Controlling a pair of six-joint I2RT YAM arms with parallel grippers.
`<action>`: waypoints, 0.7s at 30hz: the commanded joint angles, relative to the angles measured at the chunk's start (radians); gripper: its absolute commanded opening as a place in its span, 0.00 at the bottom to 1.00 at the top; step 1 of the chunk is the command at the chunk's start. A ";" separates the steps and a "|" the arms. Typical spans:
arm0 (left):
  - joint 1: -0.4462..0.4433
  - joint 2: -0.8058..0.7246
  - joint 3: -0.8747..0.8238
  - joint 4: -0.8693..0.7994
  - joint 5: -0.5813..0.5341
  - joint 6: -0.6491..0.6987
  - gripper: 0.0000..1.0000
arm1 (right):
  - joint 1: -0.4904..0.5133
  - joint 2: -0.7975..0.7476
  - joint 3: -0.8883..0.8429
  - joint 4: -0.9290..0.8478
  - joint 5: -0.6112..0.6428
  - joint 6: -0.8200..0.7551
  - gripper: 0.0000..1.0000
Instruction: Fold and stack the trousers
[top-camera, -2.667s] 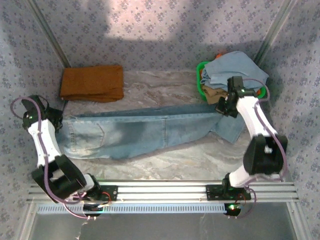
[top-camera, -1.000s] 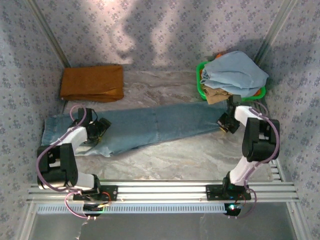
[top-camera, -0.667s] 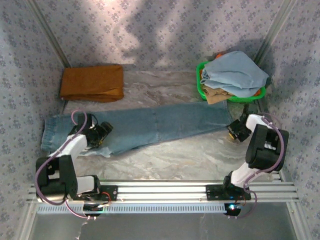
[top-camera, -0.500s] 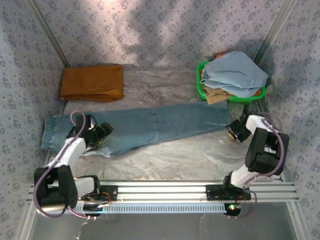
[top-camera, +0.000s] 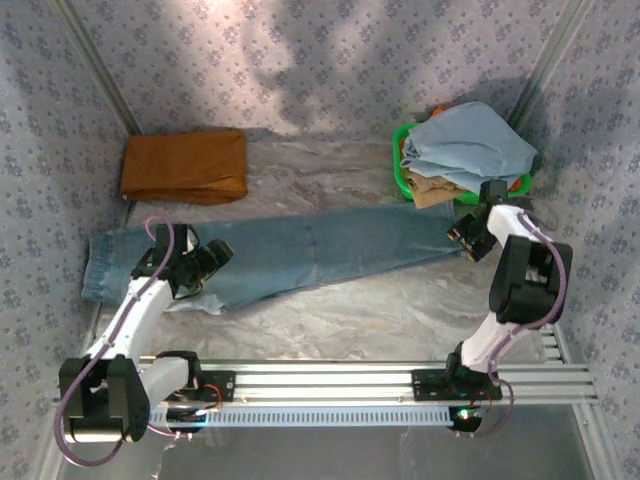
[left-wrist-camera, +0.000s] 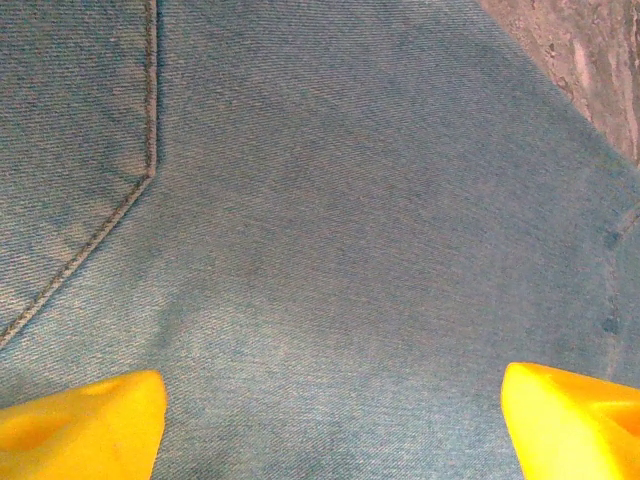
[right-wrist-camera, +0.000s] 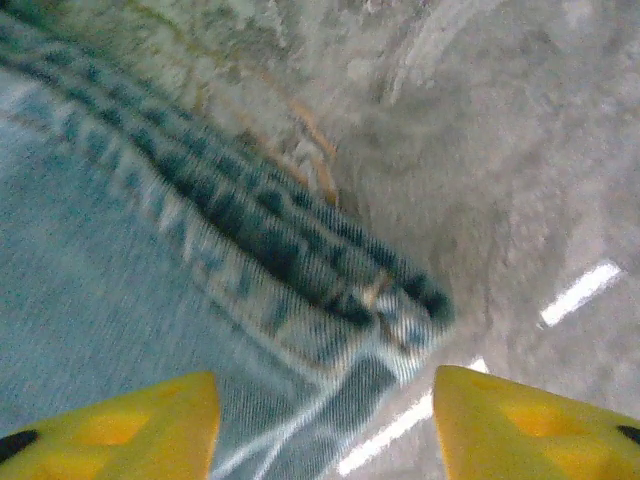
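The trousers (top-camera: 300, 255) lie long across the table (top-camera: 400, 310), with the left jaws open over the seat (left-wrist-camera: 330, 250) and the right jaws open at the hem (right-wrist-camera: 330, 290), so I think each should pinch all layers before folding.

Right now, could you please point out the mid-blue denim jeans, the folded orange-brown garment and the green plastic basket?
mid-blue denim jeans (top-camera: 330, 250), top external view, mid-leg.
folded orange-brown garment (top-camera: 185, 165), top external view, centre.
green plastic basket (top-camera: 398, 160), top external view, left rim.
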 joint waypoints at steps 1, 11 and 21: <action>-0.007 0.003 0.010 -0.010 -0.016 0.003 0.87 | 0.008 0.089 0.044 -0.083 0.067 0.021 0.53; -0.007 0.025 0.000 0.019 0.006 0.010 0.86 | -0.084 0.003 -0.081 -0.070 0.135 0.054 0.00; -0.066 0.058 -0.005 0.073 0.049 0.022 0.85 | -0.283 -0.224 -0.223 -0.079 0.188 0.071 0.00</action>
